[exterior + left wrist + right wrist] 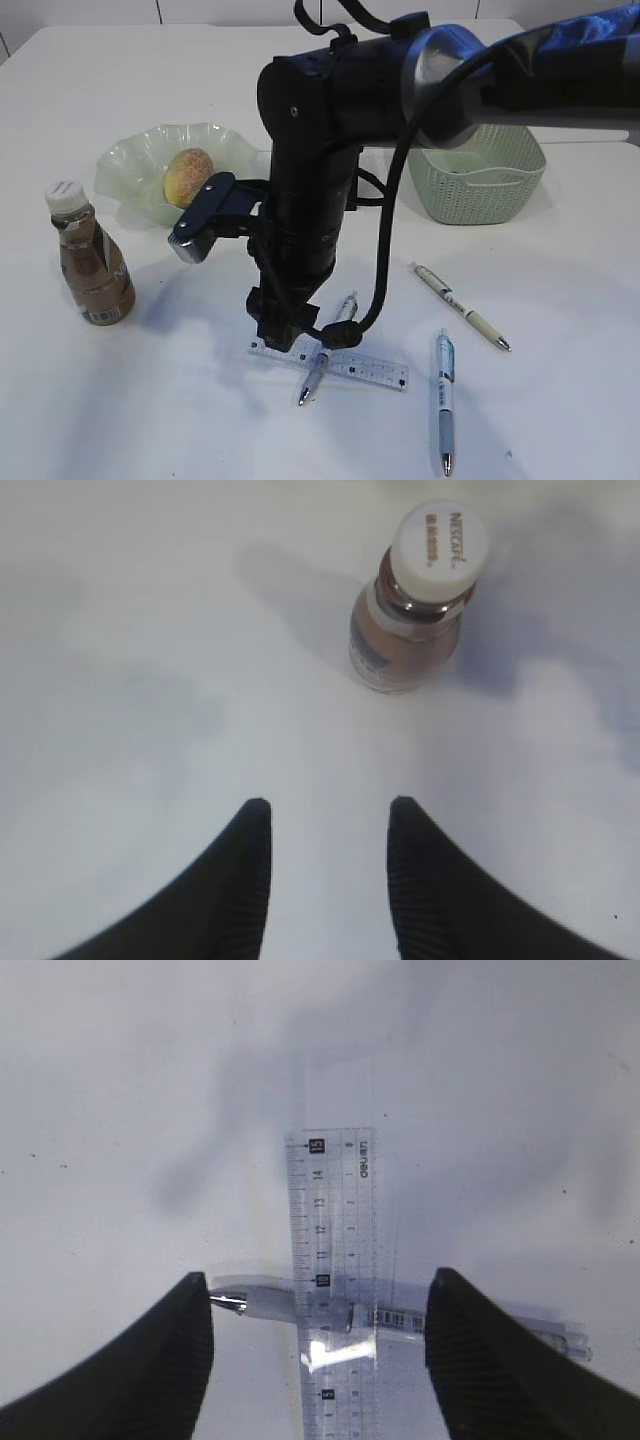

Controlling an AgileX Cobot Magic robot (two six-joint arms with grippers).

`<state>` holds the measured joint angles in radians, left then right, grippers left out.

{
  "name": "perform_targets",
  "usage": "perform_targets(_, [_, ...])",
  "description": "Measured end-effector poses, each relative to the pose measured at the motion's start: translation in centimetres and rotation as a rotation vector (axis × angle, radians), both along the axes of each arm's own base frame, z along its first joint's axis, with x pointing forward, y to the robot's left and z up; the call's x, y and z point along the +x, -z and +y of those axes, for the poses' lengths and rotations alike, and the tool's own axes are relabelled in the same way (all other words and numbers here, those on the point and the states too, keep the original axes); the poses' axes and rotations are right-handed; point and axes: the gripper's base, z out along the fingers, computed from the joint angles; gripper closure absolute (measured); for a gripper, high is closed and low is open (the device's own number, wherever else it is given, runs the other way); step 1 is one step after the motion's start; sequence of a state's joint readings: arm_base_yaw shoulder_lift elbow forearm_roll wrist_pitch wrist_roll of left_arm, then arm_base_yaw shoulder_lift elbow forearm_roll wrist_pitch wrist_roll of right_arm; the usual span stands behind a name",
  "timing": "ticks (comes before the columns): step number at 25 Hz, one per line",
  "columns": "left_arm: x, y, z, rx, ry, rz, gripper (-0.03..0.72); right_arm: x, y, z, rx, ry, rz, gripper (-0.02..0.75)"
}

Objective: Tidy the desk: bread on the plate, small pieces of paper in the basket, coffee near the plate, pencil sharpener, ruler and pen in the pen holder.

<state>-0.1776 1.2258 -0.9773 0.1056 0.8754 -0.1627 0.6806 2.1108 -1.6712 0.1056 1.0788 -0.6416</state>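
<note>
My right gripper stands open low over the table, its jaws straddling a clear ruler and a pen that crosses it. In the exterior view the right gripper comes down on the ruler and that pen. My left gripper is open and empty, with the coffee bottle standing ahead of it. The bread lies on the green plate, and the coffee stands to the plate's front left. Pencil sharpener, pen holder and small pieces of paper are out of view.
A pale green basket stands at the back right. Two more pens lie to the right of the ruler, one slanted and one near the front edge. The right arm's bulk hides the table's middle.
</note>
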Motion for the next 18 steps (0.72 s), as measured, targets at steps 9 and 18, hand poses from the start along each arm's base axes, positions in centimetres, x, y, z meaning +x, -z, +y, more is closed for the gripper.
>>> perform_targets(9, [0.0, 0.0, 0.0, 0.001, 0.0, 0.004, 0.423, 0.3, 1.9, 0.3, -0.013, 0.007, 0.029, 0.204])
perform_targets(18, [0.0, 0.0, 0.0, 0.001, 0.0, 0.004, 0.43, 0.4, 3.9, 0.5, -0.032, 0.011, 0.067, 0.204])
